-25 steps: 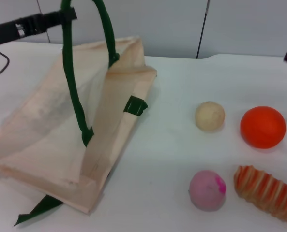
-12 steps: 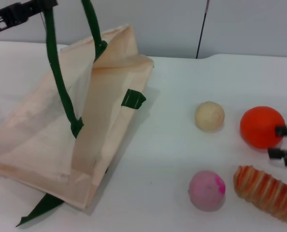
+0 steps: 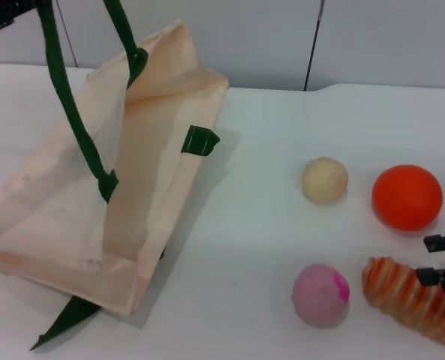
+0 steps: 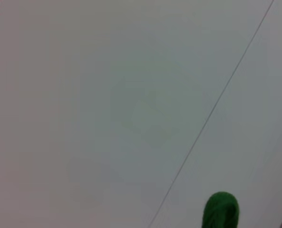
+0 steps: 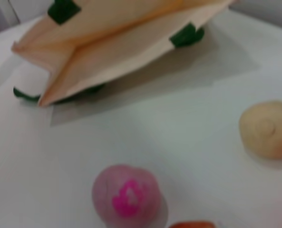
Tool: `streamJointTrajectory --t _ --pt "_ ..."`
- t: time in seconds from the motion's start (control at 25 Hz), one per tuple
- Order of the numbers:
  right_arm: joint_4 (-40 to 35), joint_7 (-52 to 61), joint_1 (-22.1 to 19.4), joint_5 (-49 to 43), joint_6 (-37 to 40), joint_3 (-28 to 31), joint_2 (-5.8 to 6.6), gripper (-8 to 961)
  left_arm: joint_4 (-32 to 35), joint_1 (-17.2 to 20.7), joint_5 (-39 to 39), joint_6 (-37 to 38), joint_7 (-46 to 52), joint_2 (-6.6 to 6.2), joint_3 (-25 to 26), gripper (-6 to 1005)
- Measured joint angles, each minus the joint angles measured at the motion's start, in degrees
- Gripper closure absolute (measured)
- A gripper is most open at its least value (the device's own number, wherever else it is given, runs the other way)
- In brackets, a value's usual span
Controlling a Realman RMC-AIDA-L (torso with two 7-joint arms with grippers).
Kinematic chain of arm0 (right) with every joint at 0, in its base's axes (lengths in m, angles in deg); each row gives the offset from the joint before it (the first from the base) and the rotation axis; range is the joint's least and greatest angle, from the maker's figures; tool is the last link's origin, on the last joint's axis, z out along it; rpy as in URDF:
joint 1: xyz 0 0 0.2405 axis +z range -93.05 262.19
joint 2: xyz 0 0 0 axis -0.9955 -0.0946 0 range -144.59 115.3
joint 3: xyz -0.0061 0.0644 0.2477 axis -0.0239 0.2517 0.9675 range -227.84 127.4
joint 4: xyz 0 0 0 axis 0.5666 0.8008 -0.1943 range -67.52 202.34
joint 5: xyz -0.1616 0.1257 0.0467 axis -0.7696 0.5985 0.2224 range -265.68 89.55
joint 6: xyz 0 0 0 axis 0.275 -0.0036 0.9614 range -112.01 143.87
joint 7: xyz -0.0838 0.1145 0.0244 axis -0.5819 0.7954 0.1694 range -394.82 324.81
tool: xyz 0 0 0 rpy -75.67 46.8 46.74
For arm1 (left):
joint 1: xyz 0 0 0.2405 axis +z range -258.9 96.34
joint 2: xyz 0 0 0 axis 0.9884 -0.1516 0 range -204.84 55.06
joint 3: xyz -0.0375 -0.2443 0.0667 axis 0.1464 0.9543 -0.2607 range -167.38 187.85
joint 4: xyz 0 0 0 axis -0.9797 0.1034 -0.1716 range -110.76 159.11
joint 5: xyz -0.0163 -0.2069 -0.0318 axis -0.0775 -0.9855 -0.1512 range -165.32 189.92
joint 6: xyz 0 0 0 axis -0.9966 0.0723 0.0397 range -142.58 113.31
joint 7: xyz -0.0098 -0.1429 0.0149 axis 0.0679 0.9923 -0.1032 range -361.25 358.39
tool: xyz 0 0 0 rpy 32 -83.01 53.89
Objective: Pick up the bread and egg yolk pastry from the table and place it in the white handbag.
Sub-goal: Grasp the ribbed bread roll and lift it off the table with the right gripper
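The white handbag (image 3: pixel 94 202) lies tilted at the left of the table, its mouth pulled up. My left gripper (image 3: pixel 1 15) at the top left corner is shut on one green handle (image 3: pixel 72 120) and holds it up; the left wrist view shows only a bit of that handle (image 4: pixel 220 211). The bread (image 3: pixel 410 296) lies at the front right. My right gripper (image 3: pixel 441 259) is open, its fingertips just over the bread's far end and below the orange sphere. The egg yolk pastry (image 3: pixel 325 180) sits further back, also in the right wrist view (image 5: pixel 267 129), which shows the handbag (image 5: pixel 121 42) too.
An orange sphere (image 3: pixel 407 197) sits right of the pastry. A pink ball with a magenta spot (image 3: pixel 321 294) lies left of the bread, also in the right wrist view (image 5: pixel 126 197). A wall stands behind the white table (image 3: pixel 260 225).
My left gripper has pulled the handle further left and the bag has shifted with it. My right gripper has come in from the right and dropped from beside the orange sphere to the bread's end.
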Motion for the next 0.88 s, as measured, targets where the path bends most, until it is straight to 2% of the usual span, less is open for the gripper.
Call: streamJointTrajectory --t 0.44,0.88 --pt "5.0 7.5 0.8 -0.4 5.7 -11.1 0.01 287 0.0 0.5 -0.6 0.0 0.2 -0.21 0.6 900" --pt "7.8 13.9 2.2 -0.2 9.3 -18.9 0.19 285 -0.1 0.9 -0.8 0.0 0.3 -0.3 1.3 900"
